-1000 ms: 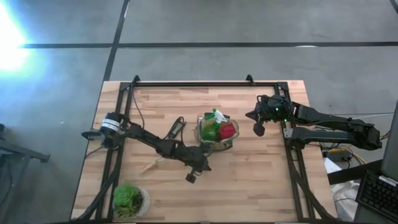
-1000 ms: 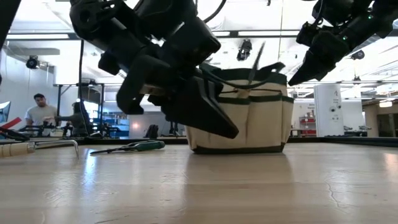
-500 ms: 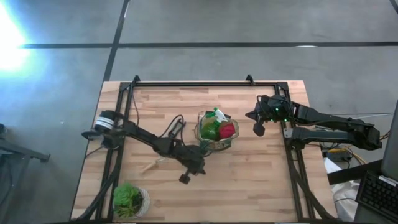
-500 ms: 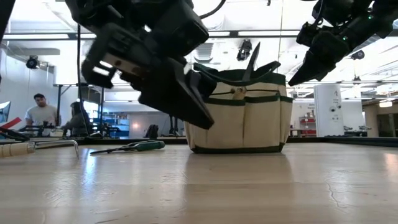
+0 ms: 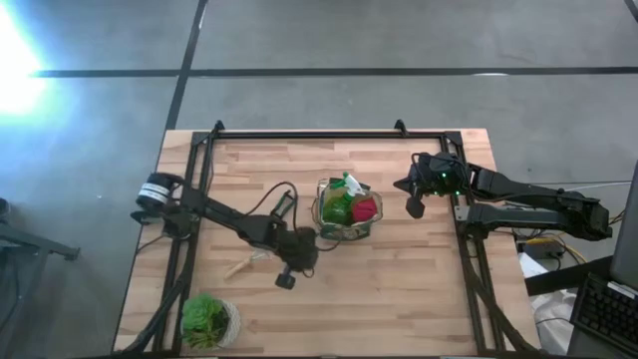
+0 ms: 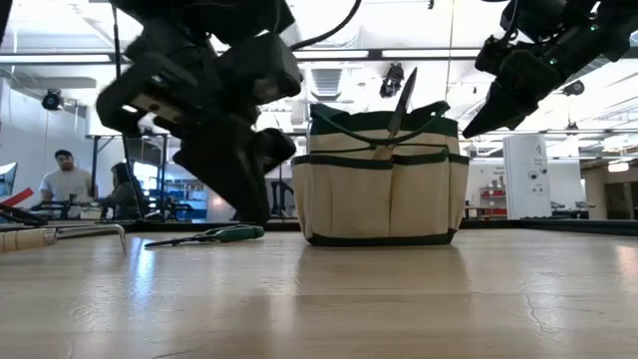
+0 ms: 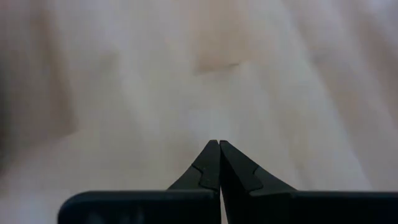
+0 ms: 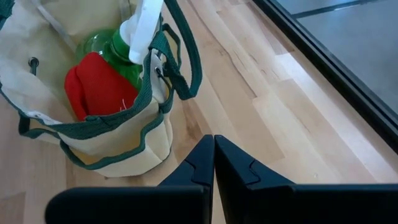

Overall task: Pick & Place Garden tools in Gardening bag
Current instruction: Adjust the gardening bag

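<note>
Gardening bag (image 5: 346, 211) just beside left claw (image 5: 286, 278)

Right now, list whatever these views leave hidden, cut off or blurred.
- Contents under the green spray bottle and red item: hidden by them and the beige fabric gardening bag.
- Wooden-handled tool, low view: cut by the edge.
- Table, left wrist view: blurred.

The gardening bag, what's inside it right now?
Inside the bag a green spray bottle with a white top stands beside a red item. Anything beneath them is covered, so deeper contents can't be seen.
</note>
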Motion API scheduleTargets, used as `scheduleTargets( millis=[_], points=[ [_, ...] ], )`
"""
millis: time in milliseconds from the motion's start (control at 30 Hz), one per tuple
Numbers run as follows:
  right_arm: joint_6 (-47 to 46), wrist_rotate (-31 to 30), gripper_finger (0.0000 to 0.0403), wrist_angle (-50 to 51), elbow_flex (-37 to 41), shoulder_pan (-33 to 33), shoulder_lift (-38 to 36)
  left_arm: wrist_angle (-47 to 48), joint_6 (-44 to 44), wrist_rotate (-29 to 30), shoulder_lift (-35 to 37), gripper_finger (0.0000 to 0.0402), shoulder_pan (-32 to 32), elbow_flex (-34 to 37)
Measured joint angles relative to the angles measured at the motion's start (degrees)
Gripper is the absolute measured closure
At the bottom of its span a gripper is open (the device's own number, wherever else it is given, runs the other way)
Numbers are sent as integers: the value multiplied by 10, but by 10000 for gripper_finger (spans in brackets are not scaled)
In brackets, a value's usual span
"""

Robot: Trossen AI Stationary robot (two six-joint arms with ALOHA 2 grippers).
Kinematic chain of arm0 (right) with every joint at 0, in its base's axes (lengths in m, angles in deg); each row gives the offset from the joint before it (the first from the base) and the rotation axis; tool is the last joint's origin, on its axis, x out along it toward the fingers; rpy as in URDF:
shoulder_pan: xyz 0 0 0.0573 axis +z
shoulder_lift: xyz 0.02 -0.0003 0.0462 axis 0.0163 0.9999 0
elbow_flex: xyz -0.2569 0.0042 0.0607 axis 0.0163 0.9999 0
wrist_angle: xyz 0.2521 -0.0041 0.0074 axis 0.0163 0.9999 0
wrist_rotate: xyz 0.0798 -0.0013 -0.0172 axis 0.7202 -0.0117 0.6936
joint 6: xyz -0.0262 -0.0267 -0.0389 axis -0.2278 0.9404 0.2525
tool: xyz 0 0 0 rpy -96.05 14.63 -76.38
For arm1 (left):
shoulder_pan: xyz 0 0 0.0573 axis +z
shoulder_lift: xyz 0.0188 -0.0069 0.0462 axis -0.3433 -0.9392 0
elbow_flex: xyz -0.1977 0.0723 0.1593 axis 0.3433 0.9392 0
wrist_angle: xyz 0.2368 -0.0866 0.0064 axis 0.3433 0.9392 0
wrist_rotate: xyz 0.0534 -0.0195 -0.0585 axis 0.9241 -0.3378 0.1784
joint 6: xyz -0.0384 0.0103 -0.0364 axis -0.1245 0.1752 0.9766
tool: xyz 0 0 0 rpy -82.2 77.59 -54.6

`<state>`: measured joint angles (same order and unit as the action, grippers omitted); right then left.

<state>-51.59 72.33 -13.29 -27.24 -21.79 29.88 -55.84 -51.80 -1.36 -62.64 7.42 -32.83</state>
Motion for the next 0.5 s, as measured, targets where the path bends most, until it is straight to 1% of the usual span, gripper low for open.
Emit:
scheduleTargets(
  millis=[100,200,267,333,433,500],
  points=[
    [-1,0,394,-1,0,0,2,48,21,72,22,400,0,0],
    [-5,0,394,1,4,0,13,71,46,155,52,400,-1,14],
    [-5,0,394,1,7,-2,22,67,59,209,80,401,-2,34],
    [-5,-1,394,-3,7,-7,36,64,72,246,113,401,-2,56],
    [-3,-1,394,-18,7,-15,59,17,76,290,171,401,-4,101],
    [2,2,394,-37,7,-19,78,-42,58,295,215,400,-4,140]
  ],
)
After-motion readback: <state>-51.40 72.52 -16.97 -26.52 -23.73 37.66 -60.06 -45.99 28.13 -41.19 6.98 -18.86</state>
